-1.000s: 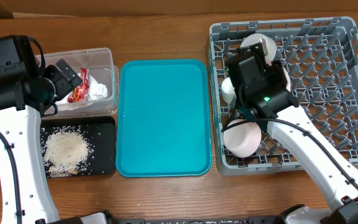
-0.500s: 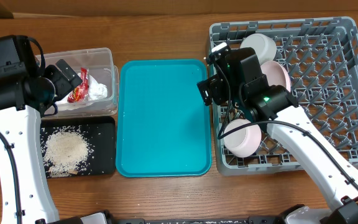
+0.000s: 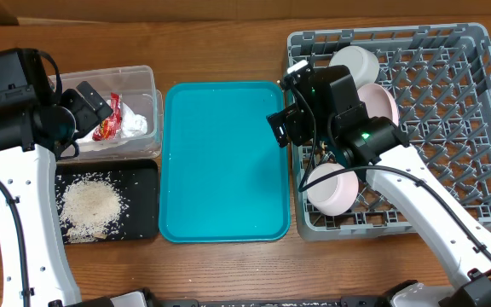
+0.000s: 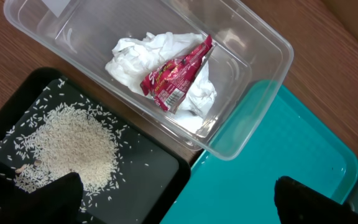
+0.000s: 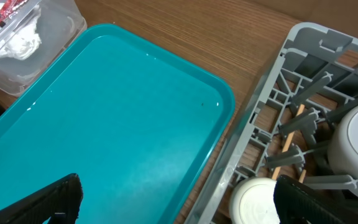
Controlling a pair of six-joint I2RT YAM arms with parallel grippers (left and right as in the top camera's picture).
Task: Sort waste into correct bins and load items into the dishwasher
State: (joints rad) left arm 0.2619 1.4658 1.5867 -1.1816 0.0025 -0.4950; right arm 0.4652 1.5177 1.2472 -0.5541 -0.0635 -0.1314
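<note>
right pincer [image 3: 286, 98] is wide open and empty over the left wall of the rack [image 3: 476, 34], so the bowls [image 3: 331, 189], plate [image 3: 382, 102] and chopsticks [image 5: 287, 142] sit just at its 3 o'clock, while the left pincer [image 3: 90, 107], also wide, hangs by the tub [image 3: 147, 72] way off at 9.

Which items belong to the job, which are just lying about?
Job: clear plastic tub, crumpled white napkin, red snack wrapper, black tray, white rice crumbs, grey plastic dish rack, pink plate, pale bowls, wooden chopsticks, teal serving tray.
Not job: wooden table.
</note>
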